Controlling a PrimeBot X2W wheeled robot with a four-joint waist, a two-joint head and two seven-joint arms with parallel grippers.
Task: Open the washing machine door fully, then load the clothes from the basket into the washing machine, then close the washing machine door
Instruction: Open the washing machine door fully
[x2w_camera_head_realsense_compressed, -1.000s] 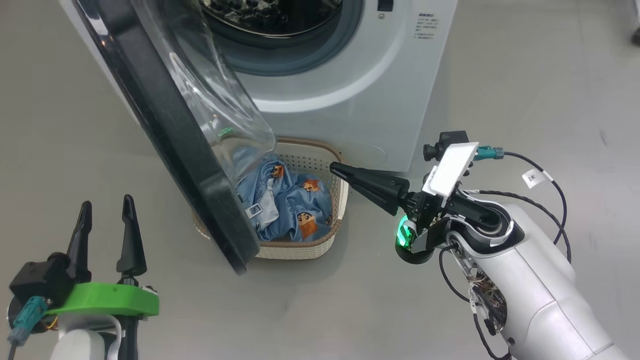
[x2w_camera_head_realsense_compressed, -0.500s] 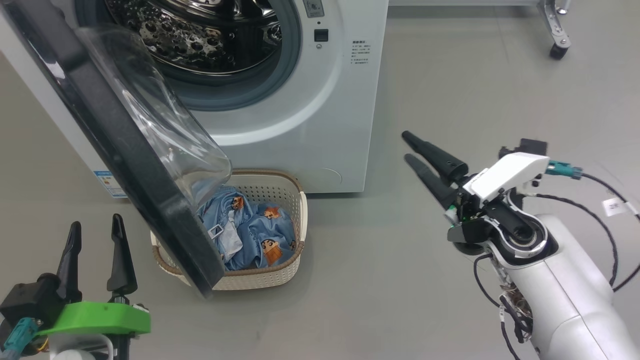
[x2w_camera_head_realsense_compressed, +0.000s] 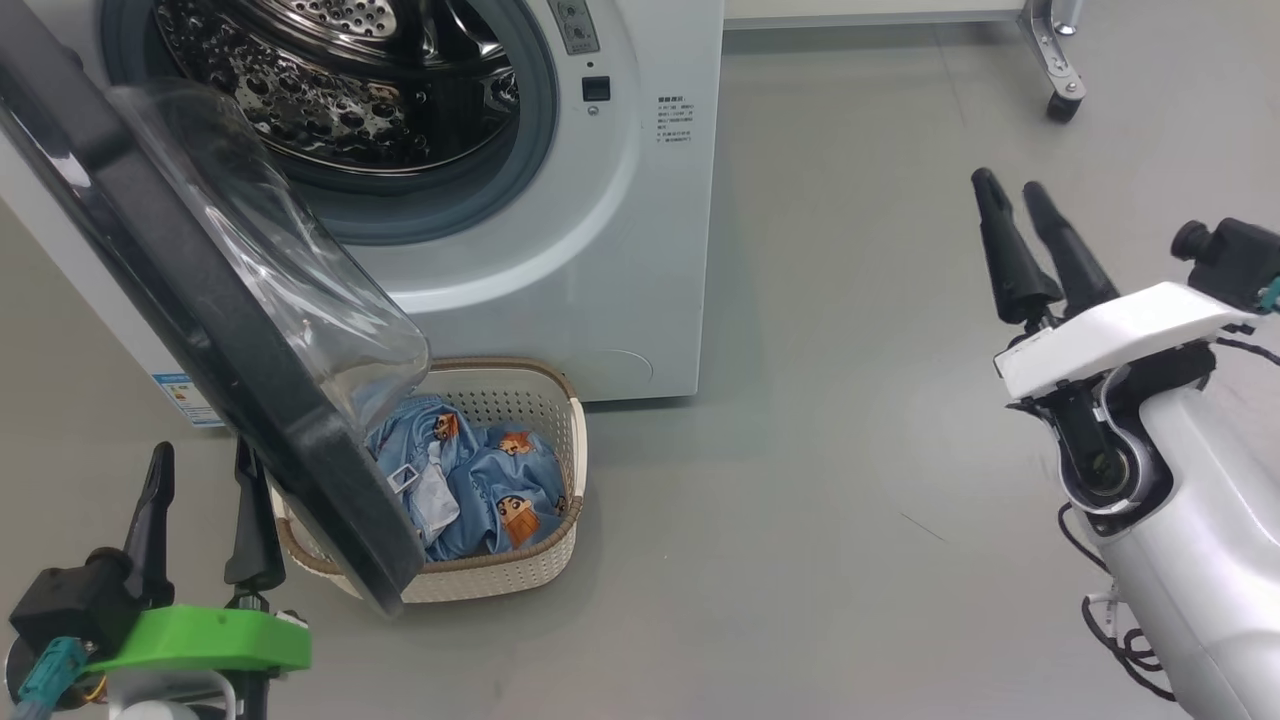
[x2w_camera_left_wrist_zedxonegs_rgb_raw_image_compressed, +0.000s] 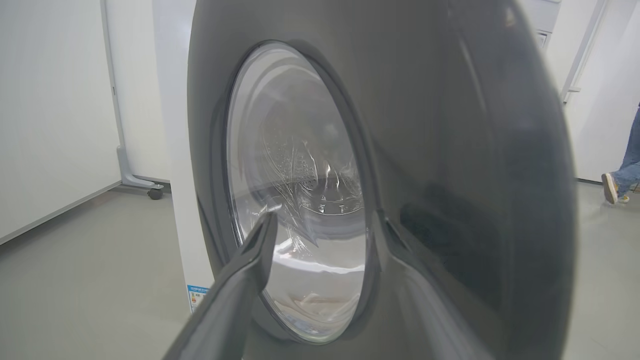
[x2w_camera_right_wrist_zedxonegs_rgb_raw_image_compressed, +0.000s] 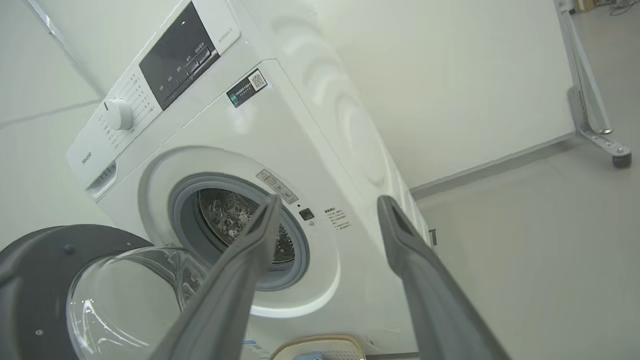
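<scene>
Your left gripper (x2w_camera_head_realsense_compressed: 202, 452) and right gripper (x2w_camera_head_realsense_compressed: 1010, 187) both stand spread, holding nothing. The washing machine door (x2w_camera_head_realsense_compressed: 310, 480) hangs open above the basket (x2w_camera_head_realsense_compressed: 530, 580), which sits on the floor before the washing machine (x2w_camera_head_realsense_compressed: 640, 250), clothes (x2w_camera_head_realsense_compressed: 490, 480) inside.

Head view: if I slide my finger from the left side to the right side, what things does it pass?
left gripper → basket → right gripper. The washing machine door and the clothes overlap these, so they are left out.
</scene>
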